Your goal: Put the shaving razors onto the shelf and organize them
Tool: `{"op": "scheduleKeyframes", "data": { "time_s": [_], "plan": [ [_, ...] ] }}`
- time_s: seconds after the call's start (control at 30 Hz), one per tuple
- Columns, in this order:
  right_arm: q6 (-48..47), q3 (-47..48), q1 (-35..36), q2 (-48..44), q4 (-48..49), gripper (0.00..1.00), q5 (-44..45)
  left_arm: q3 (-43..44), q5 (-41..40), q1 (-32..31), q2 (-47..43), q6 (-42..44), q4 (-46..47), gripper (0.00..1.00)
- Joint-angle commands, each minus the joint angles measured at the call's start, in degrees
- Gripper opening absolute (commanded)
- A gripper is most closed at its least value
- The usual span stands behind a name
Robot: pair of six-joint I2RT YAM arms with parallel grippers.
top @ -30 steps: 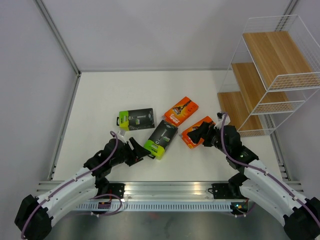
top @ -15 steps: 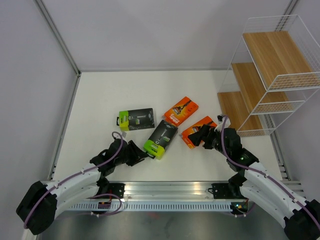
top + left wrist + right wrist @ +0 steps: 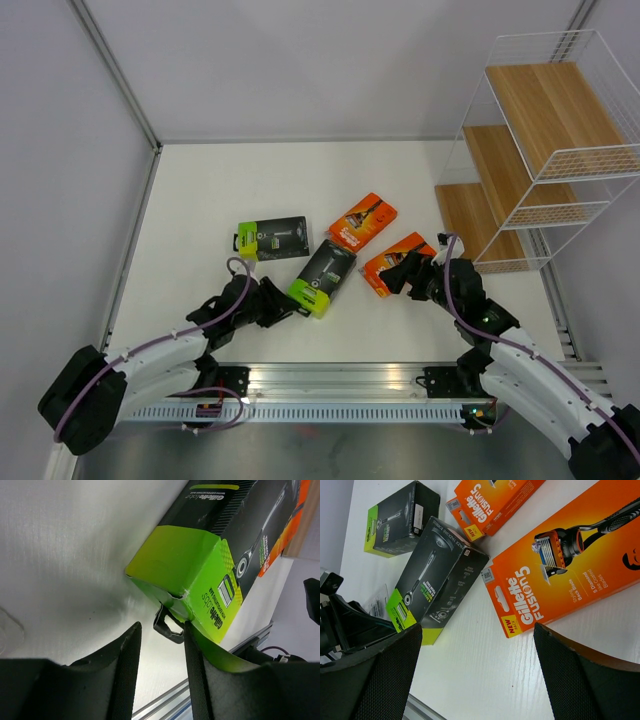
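My left gripper (image 3: 290, 305) is open at the lime-green end of a black razor pack (image 3: 322, 277). In the left wrist view its fingers straddle the pack's black hang tab (image 3: 167, 626), and the right finger touches the lime end (image 3: 200, 575). My right gripper (image 3: 398, 272) is wide open and empty (image 3: 477, 630) at the near end of an orange pack (image 3: 570, 565). A second orange pack (image 3: 362, 222) and a second black pack (image 3: 272, 238) lie further back. A clear blister (image 3: 376, 602) lies by the left arm. The shelf (image 3: 545, 110) stands at the far right.
The shelf's lowest wood tier (image 3: 470, 220) sits just right of the orange packs. A metal rail (image 3: 330, 380) runs along the table's near edge. Grey walls close in the left and far sides.
My left gripper has moved down at the lime end of the black pack. My right gripper has drawn back a little from the orange pack. The packs have not moved.
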Motion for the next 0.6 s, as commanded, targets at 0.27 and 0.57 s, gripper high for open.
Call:
{"op": "scheduleKeyframes", "data": {
  "time_s": [0.27, 0.57],
  "plan": [
    [0.23, 0.09, 0.17, -1.87, -0.64, 0.98, 1.71, 0.26, -2.86, -0.19, 4.57, 1.47, 11.72, 0.32],
    [0.93, 0.17, 0.17, -0.47, 0.68, 0.98, 0.92, 3.77, -3.48, -0.19, 5.9, 6.65, 12.8, 0.02]
  ]
}}
